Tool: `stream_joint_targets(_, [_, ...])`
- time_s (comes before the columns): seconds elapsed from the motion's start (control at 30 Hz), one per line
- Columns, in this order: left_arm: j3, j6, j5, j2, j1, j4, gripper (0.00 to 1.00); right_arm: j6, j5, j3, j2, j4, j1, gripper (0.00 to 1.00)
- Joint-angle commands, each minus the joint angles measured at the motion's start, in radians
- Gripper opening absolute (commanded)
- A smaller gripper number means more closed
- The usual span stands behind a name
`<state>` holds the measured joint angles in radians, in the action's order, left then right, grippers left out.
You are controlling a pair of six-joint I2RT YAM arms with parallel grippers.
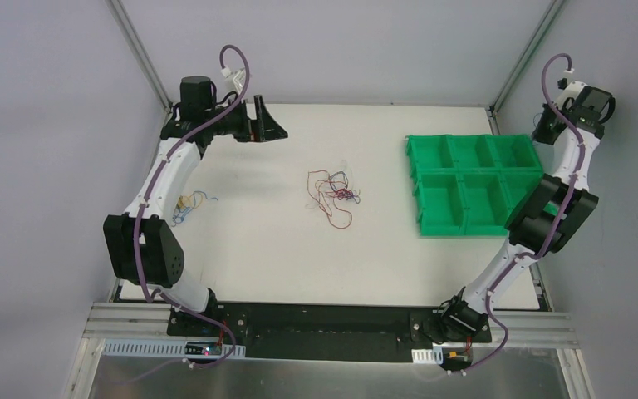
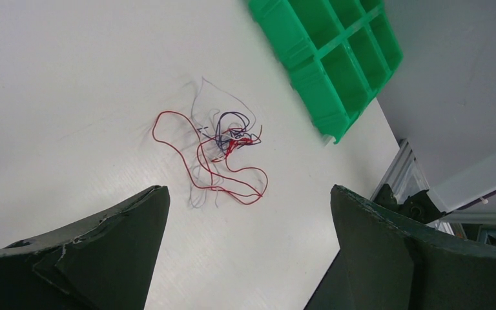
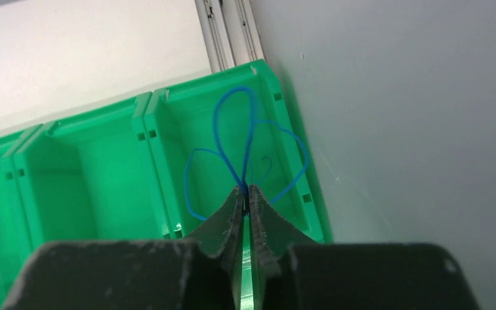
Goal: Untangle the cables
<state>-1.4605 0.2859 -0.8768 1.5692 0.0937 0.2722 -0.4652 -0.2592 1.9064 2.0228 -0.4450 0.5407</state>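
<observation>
A tangle of thin cables, red, blue, purple and white, lies on the white table near its middle. It also shows in the left wrist view. A smaller bundle of yellow and blue wires lies by the left arm. My left gripper is open and empty, held above the table near the tangle. My right gripper is shut on a blue cable whose loops hang over the far right compartment of the green bin.
The green bin with several compartments stands at the right of the table. Metal frame posts rise at the back corners. A wall runs close beside the bin on its right.
</observation>
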Motion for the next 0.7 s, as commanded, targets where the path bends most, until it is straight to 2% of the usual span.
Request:
stream_joint_targets(0.0, [0.004,-0.056,0.012,-0.004,-0.009,0.020,1.00,-0.085,0.003,-0.007,-0.035,0.015,0.004,0.16])
stream_joint_targets(0.07, [0.005,-0.065,0.017,-0.005,-0.013,0.036,1.00,-0.082,-0.001,-0.002,-0.042,-0.019,0.005,0.29])
stream_joint_targets(0.13, [0.005,-0.068,0.020,-0.007,-0.022,0.059,1.00,-0.069,-0.018,-0.007,-0.064,-0.039,0.005,0.37])
stream_joint_targets(0.27, [0.017,-0.071,0.007,-0.018,-0.069,0.132,1.00,-0.028,-0.125,-0.026,-0.141,-0.095,-0.006,0.60])
stream_joint_targets(0.3, [0.027,-0.085,0.000,-0.023,-0.080,0.150,1.00,-0.014,-0.153,-0.028,-0.159,-0.122,-0.016,0.63])
stream_joint_targets(0.43, [0.087,-0.151,-0.035,-0.025,-0.083,0.205,1.00,0.048,-0.282,-0.061,-0.236,-0.251,-0.123,0.71])
stream_joint_targets(0.57, [0.104,-0.172,-0.055,0.048,-0.037,0.205,1.00,0.139,-0.361,-0.214,-0.331,-0.283,-0.323,0.75])
stream_joint_targets(0.67, [0.067,-0.164,-0.073,0.164,0.001,0.193,0.86,0.184,-0.393,-0.318,-0.356,-0.275,-0.494,0.75])
